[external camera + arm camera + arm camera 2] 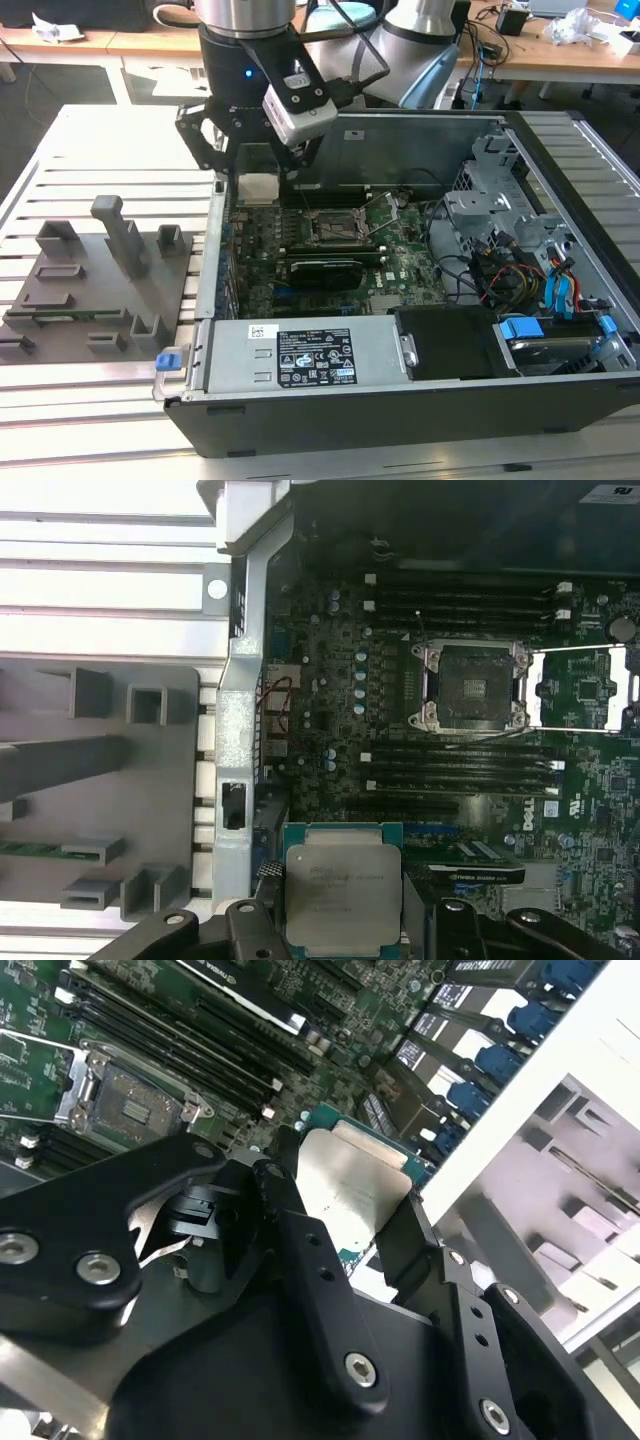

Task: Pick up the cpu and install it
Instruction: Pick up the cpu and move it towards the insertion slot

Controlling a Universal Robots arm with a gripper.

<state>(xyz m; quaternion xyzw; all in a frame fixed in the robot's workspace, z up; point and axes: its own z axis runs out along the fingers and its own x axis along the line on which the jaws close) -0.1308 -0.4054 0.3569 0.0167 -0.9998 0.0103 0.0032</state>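
Observation:
My gripper [258, 178] is shut on the cpu [257, 188], a small square chip with a pale metal top. It hangs over the open computer case [400, 425], near the case wall on the exterior view's left. In both wrist views the black fingers [262, 920] clamp two opposite edges of the cpu [343, 885] [350, 1195]. The black socket [335, 228] [472, 685] [135, 1110] lies open on the green motherboard, with its metal frame swung back. It sits apart from the chip, toward the middle of the board.
A grey fixture plate [100, 280] with upright holders lies outside the case on the exterior view's left. Inside are a long black card [325, 270], memory slots [460, 770], a power supply [300, 362] and drive bays with cables [530, 270]. The slatted table [110, 140] surrounds the case.

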